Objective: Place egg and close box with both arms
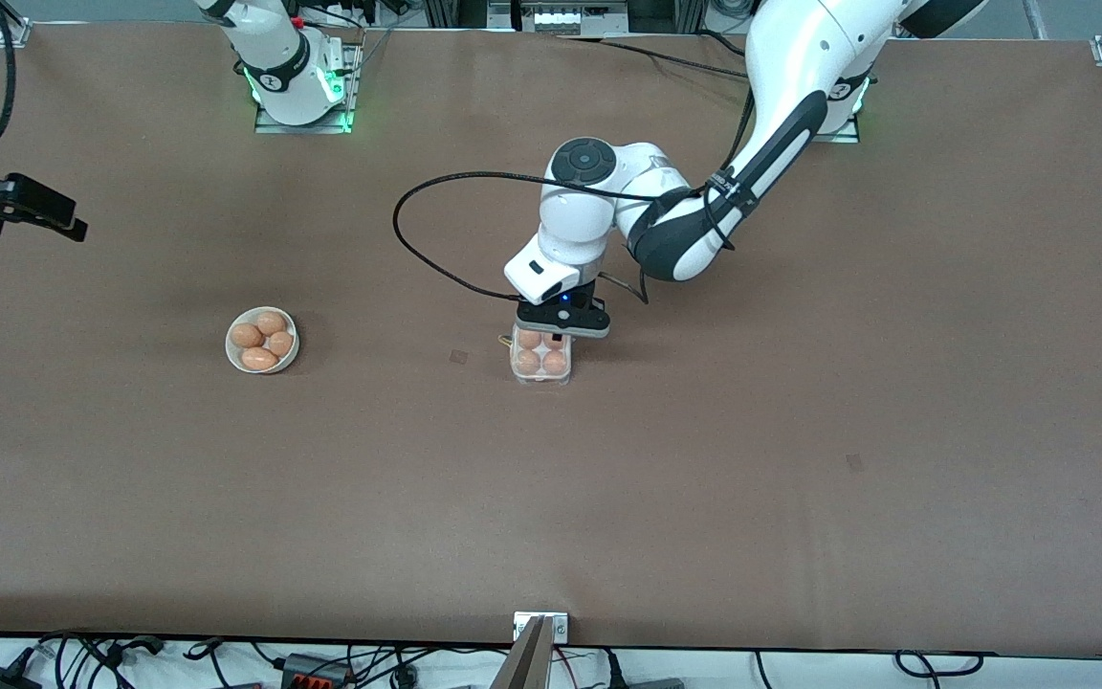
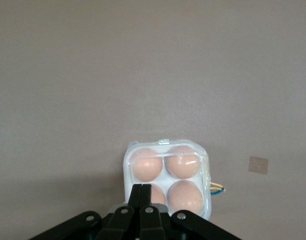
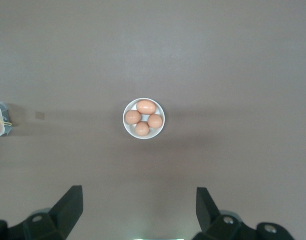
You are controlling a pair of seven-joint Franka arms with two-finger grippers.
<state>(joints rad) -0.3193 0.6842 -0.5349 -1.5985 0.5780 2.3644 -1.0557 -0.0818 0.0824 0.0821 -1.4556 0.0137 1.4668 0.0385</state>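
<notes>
The box (image 1: pixel 541 364) stands mid-table with its clear lid down over four orange-brown eggs (image 2: pixel 183 162). My left gripper (image 1: pixel 561 330) is shut and empty. Its fingertips (image 2: pixel 142 187) are low over the lid, above the cell on the side toward the robots' bases. I cannot tell whether they touch it. The box fills the lower middle of the left wrist view (image 2: pixel 168 175). My right gripper (image 1: pixel 54 215) hangs open and empty, high over the right arm's end of the table. In its wrist view (image 3: pixel 137 200) it has the bowl below it.
A round white bowl (image 1: pixel 229 344) with several loose eggs (image 3: pixel 143 118) sits toward the right arm's end. A small square mark (image 1: pixel 458 356) is on the table beside the box. A thin yellow strand (image 2: pixel 218 188) sticks out at the box's side.
</notes>
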